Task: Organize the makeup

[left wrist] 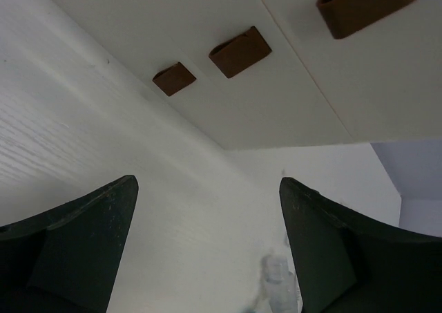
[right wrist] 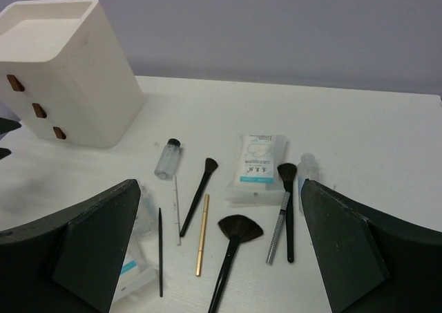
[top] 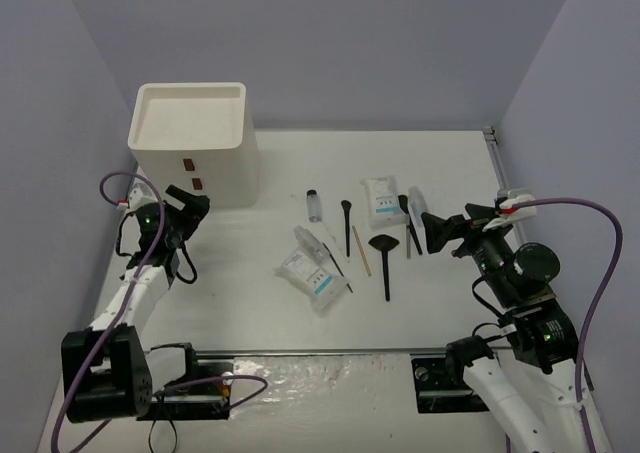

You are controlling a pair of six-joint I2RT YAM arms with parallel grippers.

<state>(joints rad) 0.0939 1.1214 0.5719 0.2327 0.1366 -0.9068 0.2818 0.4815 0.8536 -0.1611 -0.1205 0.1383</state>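
Observation:
The makeup lies loose mid-table: a fan brush [top: 385, 258] [right wrist: 238, 230], slim black brushes [top: 346, 223] [right wrist: 200, 195], a gold-wood stick [top: 361, 250] [right wrist: 202, 233], a clear bottle [top: 314, 205] [right wrist: 168, 159] and two white packets [top: 380, 198] [top: 312, 273]. My right gripper [top: 440, 231] [right wrist: 217, 185] hovers open just right of them, facing them, with nothing between its fingers. My left gripper [top: 185, 213] [left wrist: 207, 237] is open and empty, pointing at the lower front of the white drawer box [top: 190, 143], close to its brown handles [left wrist: 239, 52].
The drawer box stands at the back left with an open tray on top [right wrist: 41, 33]. A silver stick [right wrist: 278, 226], another black brush [right wrist: 288, 202] and a clear tube [right wrist: 309, 166] lie nearest my right gripper. Purple walls enclose the table.

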